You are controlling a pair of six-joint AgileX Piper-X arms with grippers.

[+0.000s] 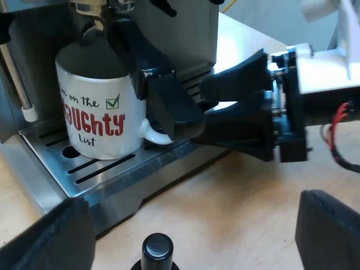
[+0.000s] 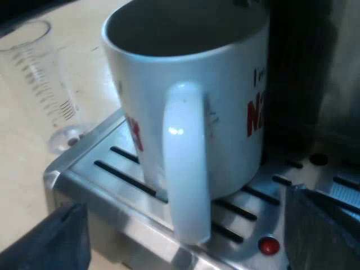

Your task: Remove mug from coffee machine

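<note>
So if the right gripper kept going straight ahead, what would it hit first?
Most likely the mug's handle, dead ahead of the right gripper, whose open fingers flank it.

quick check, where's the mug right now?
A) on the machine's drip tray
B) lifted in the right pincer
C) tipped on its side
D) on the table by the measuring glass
A: the mug stands upright on the slotted drip tray. The right pincer is open, with a finger on either side of the handle and neither touching it.
</note>
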